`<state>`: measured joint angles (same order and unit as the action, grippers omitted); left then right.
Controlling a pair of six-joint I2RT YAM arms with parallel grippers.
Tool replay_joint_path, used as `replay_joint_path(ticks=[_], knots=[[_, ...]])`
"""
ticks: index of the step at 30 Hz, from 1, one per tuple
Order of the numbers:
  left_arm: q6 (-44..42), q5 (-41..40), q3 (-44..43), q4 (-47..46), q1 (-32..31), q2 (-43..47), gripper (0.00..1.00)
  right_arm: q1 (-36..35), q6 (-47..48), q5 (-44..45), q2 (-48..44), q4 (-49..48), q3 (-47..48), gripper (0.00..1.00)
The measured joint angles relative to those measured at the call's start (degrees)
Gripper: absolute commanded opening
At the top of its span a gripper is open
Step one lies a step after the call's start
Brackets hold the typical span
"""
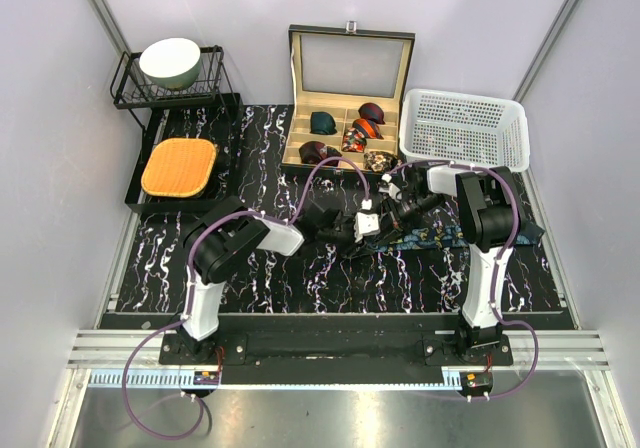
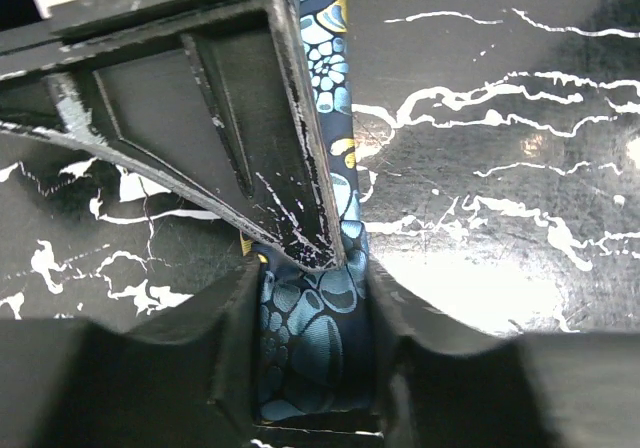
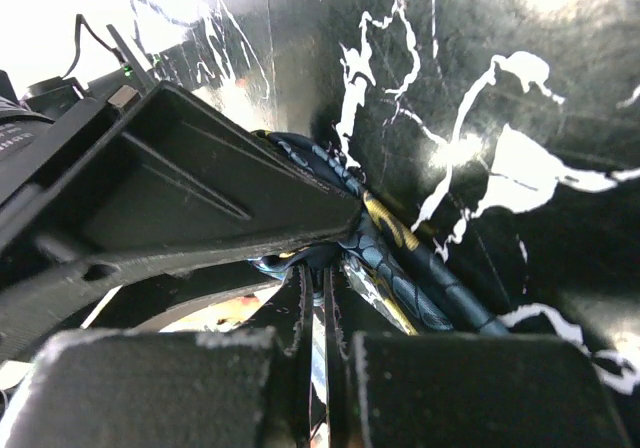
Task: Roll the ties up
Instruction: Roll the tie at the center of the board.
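The surface (image 1: 330, 278) is glossy black with white marble veins, closed in by pale, plain walls (image 1: 60, 168). At its far left corner a black wire rack (image 1: 135, 90) carries a pale green bowl (image 1: 170, 61), with a woven orange mat (image 1: 179, 166) on the shelf below. At the middle of the far edge an open box (image 1: 350, 63) with wooden compartments holds coiled ties (image 1: 345, 133), and a white perforated basket (image 1: 465, 128) stands at the far right corner.

The tie (image 1: 432, 236), dark navy satin printed with teal pebbles and gold, lies as a flat strip right of the surface's middle, where both arms meet. The left claw (image 2: 315, 318) is clenched on it, the cloth pinched between two scuffed black fingers. The right claw (image 3: 318, 308) is drawn in to a thin slit with the tie bunched at its tips; I cannot tell whether any cloth is caught inside.
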<state>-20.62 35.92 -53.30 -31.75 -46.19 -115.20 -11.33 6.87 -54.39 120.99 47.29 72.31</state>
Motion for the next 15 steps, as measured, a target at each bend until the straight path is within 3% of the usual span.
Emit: replay_joint_path(ticks=[6,9,11,15], knots=[[-4.1,1.2,-1.1,2.6,0.0,0.0,0.31,-0.2,-0.9,1.4,-0.9,0.1,0.1,0.00],[-4.7,1.4,-1.3,3.0,0.0,0.0,0.37,-0.3,-0.9,2.0,-0.9,0.4,0.2,0.00],[-4.8,1.4,-1.3,2.9,0.0,0.0,0.50,-0.4,-0.9,2.7,-0.9,0.7,0.5,0.00],[-4.6,1.4,-0.5,1.2,0.4,0.0,0.65,-0.7,-1.1,4.2,0.3,1.0,1.6,0.00]])
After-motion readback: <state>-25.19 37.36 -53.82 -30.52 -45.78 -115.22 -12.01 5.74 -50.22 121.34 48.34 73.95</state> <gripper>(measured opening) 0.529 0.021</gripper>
